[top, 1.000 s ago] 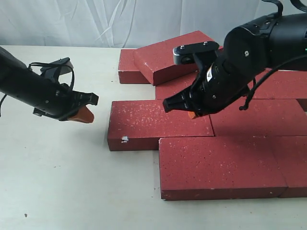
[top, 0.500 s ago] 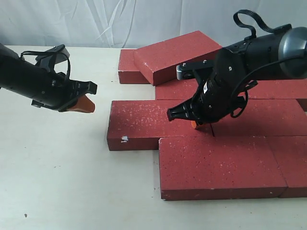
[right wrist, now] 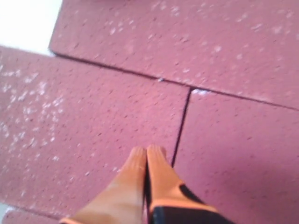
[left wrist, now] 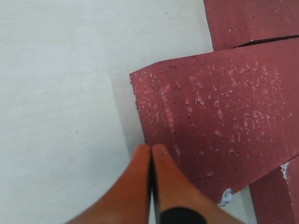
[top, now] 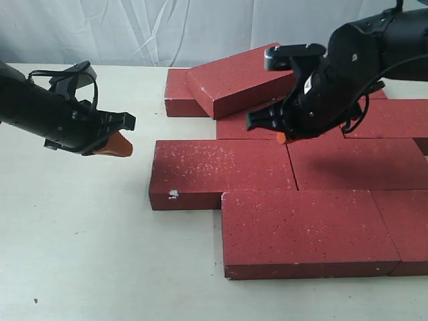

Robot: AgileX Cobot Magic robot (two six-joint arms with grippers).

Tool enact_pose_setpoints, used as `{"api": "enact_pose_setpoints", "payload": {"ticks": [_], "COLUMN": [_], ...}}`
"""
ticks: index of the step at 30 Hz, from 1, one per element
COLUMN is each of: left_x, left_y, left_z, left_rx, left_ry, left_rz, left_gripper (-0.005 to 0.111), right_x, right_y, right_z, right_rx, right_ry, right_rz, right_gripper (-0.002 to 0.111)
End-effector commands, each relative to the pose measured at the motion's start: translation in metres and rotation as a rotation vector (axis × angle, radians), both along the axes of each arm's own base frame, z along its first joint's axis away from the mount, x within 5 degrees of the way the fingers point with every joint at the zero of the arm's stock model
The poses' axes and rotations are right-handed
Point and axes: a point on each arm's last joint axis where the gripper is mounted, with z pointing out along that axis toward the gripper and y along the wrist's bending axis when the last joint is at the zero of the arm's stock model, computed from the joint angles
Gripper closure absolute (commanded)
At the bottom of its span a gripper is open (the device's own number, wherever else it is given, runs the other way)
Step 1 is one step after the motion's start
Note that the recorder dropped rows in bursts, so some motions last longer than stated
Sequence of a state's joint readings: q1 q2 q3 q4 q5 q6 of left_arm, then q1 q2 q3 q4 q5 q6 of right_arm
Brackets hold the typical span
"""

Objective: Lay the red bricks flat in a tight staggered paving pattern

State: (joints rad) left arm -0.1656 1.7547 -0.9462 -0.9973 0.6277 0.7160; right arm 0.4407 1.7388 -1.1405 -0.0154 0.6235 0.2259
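Right claw (top: 281,138), pinched together and empty, hovers over the laid bricks (top: 224,170), nearest the tilted brick (top: 241,77) lying diagonally just beyond.

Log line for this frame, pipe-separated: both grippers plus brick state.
left gripper shut, empty, over table | right gripper shut, empty, above brick seam | rear brick askew atop others, not flat

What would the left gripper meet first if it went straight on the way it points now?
Probably the facing end of the leftmost middle-row brick: the shut left gripper points at it across the table. Its height is unclear, so it could touch the table just before the brick.
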Motion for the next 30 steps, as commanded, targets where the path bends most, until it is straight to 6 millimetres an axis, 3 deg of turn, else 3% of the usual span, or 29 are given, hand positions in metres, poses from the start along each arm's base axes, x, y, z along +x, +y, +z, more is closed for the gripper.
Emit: {"api": "enact_pose_setpoints", "payload": {"ticks": [1, 7, 11, 15, 19, 30], "left_x": [0.001, 0.015, 0.031, 0.046, 0.061, 0.107], "left_y": [0.0, 0.004, 0.005, 0.005, 0.002, -0.045], "left_z": [0.004, 0.012, 0.029, 0.046, 0.05, 0.017], "left_rx": [-0.023, -0.006, -0.003, -0.016, -0.039, -0.08], "left_ry": [-0.006, -0.09, -0.182, -0.256, -0.263, -0.215], "left_rz": [0.027, 0.115, 0.162, 0.188, 0.216, 0.217], "left_gripper": [0.107, 0.107, 0.107, 0.107, 0.107, 0.107], "right_x": [0.026, 0.062, 0.089, 0.117, 0.143, 0.206], "right_y": [-0.035, -0.074, -0.088, -0.089, -0.086, -0.077], "right_z": [0.019, 0.038, 0.042, 0.036, 0.03, 0.005], "right_rx": [0.022, 0.049, 0.053, 0.047, 0.052, 0.071], "right_ry": [-0.084, -0.188, -0.222, -0.241, -0.266, -0.328], "right_rz": [-0.102, -0.225, -0.266, -0.258, -0.257, -0.258], "right_gripper": [0.109, 0.109, 0.109, 0.109, 0.109, 0.109]}}
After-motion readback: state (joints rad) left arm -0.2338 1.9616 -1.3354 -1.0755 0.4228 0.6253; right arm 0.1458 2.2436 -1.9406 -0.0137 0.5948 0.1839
